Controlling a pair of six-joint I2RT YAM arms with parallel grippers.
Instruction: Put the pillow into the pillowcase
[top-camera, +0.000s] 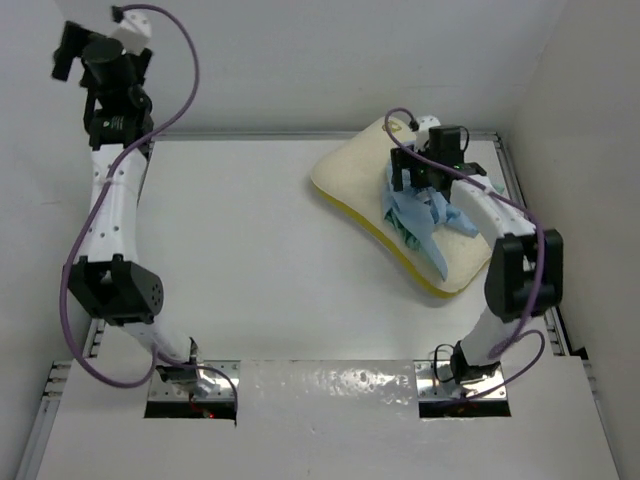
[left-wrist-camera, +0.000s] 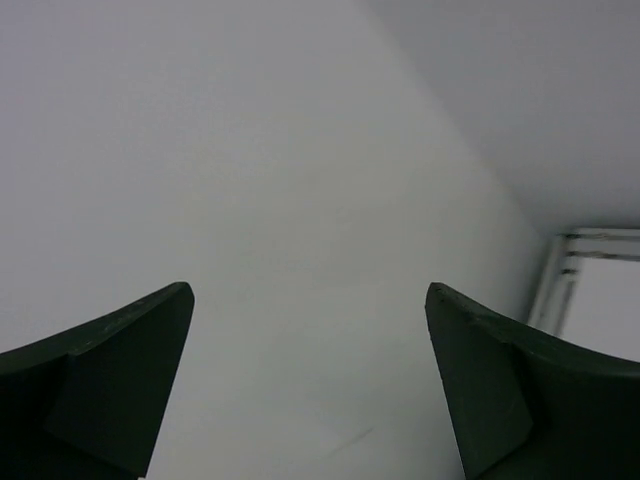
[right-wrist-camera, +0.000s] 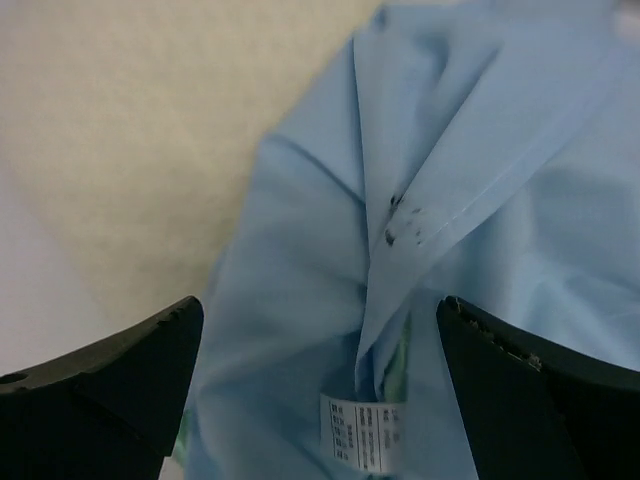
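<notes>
The cream-white pillow (top-camera: 360, 185) with a yellow side band lies at the back right of the table. The light blue pillowcase (top-camera: 418, 222) is crumpled in a heap on top of it, a bit of green showing. My right gripper (top-camera: 418, 176) hovers right over the heap, jaws open and empty. In the right wrist view the blue cloth (right-wrist-camera: 420, 200) with a white care label (right-wrist-camera: 362, 430) lies between the open fingers (right-wrist-camera: 120, 370), the pillow (right-wrist-camera: 130, 130) to the left. My left gripper (top-camera: 85, 50) is raised at the far left back, open and empty, facing the wall (left-wrist-camera: 300, 200).
White walls enclose the table on the back and right. A metal rail (top-camera: 515, 180) runs along the table's right edge close to the pillow. The arm bases (top-camera: 190, 385) sit at the near edge.
</notes>
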